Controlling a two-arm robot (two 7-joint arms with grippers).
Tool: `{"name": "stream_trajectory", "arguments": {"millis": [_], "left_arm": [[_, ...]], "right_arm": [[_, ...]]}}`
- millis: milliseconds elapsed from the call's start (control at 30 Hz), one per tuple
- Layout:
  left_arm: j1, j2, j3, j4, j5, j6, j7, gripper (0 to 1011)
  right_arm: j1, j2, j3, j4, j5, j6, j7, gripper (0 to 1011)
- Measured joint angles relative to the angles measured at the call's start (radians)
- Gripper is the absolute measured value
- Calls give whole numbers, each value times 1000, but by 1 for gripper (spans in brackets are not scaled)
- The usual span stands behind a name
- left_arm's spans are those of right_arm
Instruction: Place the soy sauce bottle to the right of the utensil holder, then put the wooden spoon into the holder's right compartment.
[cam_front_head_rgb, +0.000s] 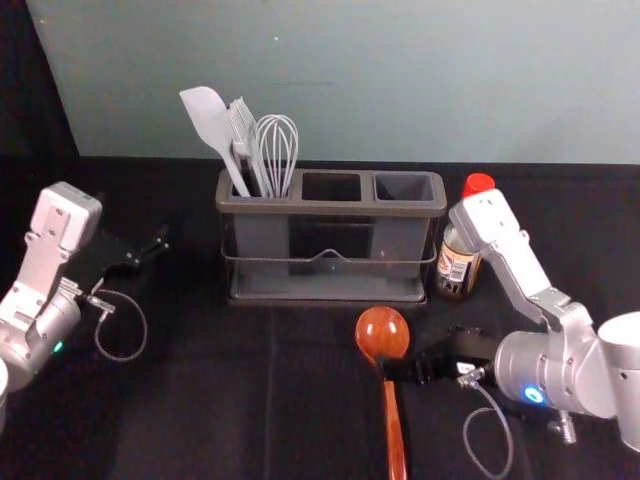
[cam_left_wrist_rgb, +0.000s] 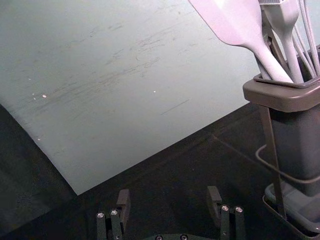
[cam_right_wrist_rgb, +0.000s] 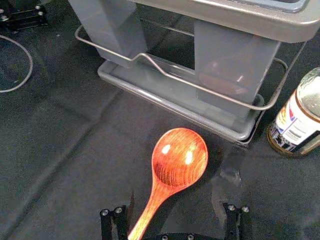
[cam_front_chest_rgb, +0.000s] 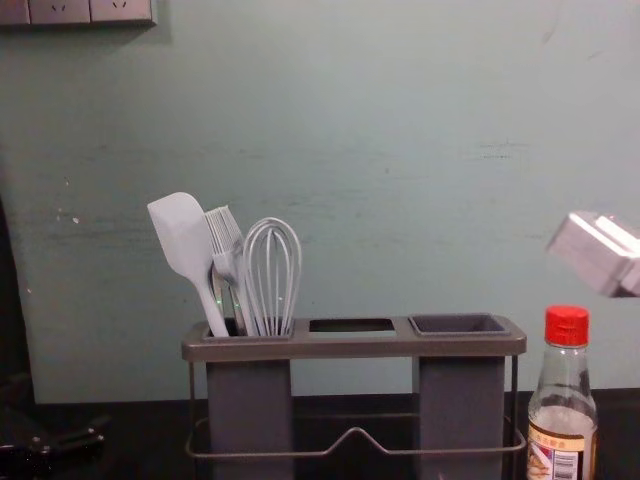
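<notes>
right claw (cam_front_head_rgb: 396, 368) has its fingers spread wide over the front part of the cloth, with the handle of the wooden spoon (cam_front_head_rgb: 382, 334) running between them, close to one finger; i can't tell if they touch. left claw (cam_front_head_rgb: 150, 253) is spread too, off to my left. black cloth (cam_front_head_rgb: 200, 390) lies under it all, with a long crease, and meets a pale, scratched wall (cam_front_head_rgb: 400, 90) behind. up high on that wall i see sockets (cam_front_chest_rgb: 60, 11). dark cloth runs between my left claw and the holder (cam_front_head_rgb: 330, 208), but on my right the bottle (cam_front_head_rgb: 457, 265) stands up just beside the holder, near my arm. the spoon lies in front of the holder, shiny and red-brown, round bowl toward it. a spatula (cam_front_head_rgb: 208, 118), brush (cam_front_head_rgb: 243, 130) and whisk (cam_front_head_rgb: 277, 140) stand in the left part.
</notes>
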Motion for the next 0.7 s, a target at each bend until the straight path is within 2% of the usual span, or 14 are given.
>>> {"name": "stream_trajectory", "arguments": {"millis": [433,700], "left_arm": [[0,0,0,0,0,0,0,1005],[0,0,0,0,0,0,0,1005]], "right_arm": [[53,-52,-58,53,-84,20,-34,1002],[70,-78,-76,75,-124,34,-53,1000]]}}
